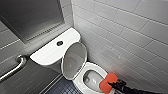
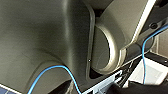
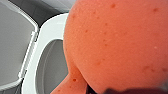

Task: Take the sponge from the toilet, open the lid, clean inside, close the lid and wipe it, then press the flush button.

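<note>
Head view: toilet (image 1: 82,83) in the corner against the grey tiled wall (image 1: 130,32), lid (image 1: 73,60) up and leaning back on the tank, greyish underside facing out, bowl open. Flush button (image 1: 59,43) sits mid tank top, well apart from everything else. Right gripper (image 1: 113,84) comes in from the lower right, dark, clamped on the sponge (image 1: 108,82). The sponge sticks out past the gripper tip toward the bowl and sits over the near right part of the rim; can't tell if it touches the ceramic. Metal grab bar (image 1: 15,67) on the wall left of the tank, dark tiled floor (image 1: 60,87) beside the bowl. Left wrist view: close-up of curved grey robot housing (image 2: 45,40) with a blue cable (image 2: 57,68) looping across, a second run of it at the far side. Right wrist view: sponge right up against the camera, orange-red with small darker pores, dark edge of the gripper touching it. Behind the sponge: white rim, grey bowl interior, raised lid beside them.
</note>
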Tool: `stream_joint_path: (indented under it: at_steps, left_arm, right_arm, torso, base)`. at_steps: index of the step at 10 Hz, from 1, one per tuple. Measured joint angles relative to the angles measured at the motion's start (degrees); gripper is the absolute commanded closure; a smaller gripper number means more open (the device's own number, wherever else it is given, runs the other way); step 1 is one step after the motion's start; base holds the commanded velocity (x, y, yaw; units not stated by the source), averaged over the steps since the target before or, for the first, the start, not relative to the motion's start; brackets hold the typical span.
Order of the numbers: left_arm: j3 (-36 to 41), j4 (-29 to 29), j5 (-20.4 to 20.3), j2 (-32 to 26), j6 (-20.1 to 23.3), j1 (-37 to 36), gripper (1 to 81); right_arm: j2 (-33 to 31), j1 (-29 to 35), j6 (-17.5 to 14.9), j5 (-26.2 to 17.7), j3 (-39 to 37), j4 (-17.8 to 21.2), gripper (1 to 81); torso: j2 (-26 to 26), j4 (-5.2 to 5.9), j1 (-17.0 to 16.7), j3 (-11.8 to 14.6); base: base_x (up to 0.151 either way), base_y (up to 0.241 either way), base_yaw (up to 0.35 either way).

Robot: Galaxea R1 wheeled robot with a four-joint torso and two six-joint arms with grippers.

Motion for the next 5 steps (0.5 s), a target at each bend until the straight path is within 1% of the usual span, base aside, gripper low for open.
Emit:
stream_joint_path:
  at_steps: [2, 4, 5]
  left_arm:
    - [0.0, 0.0, 0.0, 0.7, 0.7, 0.1, 1.0]
    - [0.0, 0.0, 0.0, 0.7, 0.9, 0.5, 1.0]
    - [-0.1, 0.0, 0.1, 0.7, 0.9, 0.6, 1.0]
  right_arm:
    - [-3.3, -2.6, 0.0, 3.4, 4.2, 0.5, 81.1]
    - [-5.8, -6.5, 0.2, 7.3, 6.6, 0.8, 81.1]
    - [-6.8, -9.4, 0.2, 6.9, 6.9, 0.8, 81.1]
  torso:
    - [0.0, 0.0, 0.0, 0.0]
    - [0.0, 0.0, 0.0, 0.0]
    - [0.0, 0.0, 0.0, 0.0]
  base:
    - [0.0, 0.0, 0.0]
    - [0.0, 0.0, 0.0]
    - [0.0, 0.0, 0.0]
